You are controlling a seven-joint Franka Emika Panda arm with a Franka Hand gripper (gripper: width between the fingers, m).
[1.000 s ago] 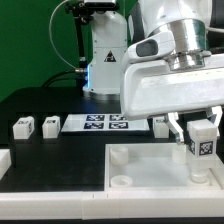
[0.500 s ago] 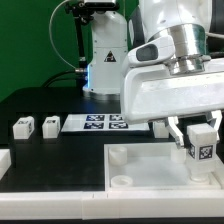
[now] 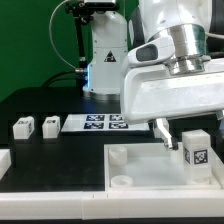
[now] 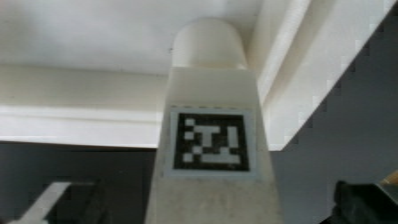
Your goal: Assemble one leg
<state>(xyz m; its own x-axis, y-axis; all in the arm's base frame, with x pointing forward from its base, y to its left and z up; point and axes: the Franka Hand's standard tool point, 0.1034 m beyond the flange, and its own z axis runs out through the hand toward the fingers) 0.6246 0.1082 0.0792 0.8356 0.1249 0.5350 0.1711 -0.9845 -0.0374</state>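
Green backdrop (image 3: 25, 40) covers the back wall on the exterior view's left. Below it a black matte table (image 3: 60, 150), evenly lit from above, with only soft shadows. The marker board (image 3: 105, 123) lies flat toward the table's rear. Small blue glow (image 3: 88, 72) behind it, possibly an indicator lamp

Leg (image 3: 197, 150): chunky white block, tag facing camera, upright at middle right of frame (base probably seated, hard to see). Middle left: outer leg (image 3: 22, 127), inner leg (image 3: 50, 125).
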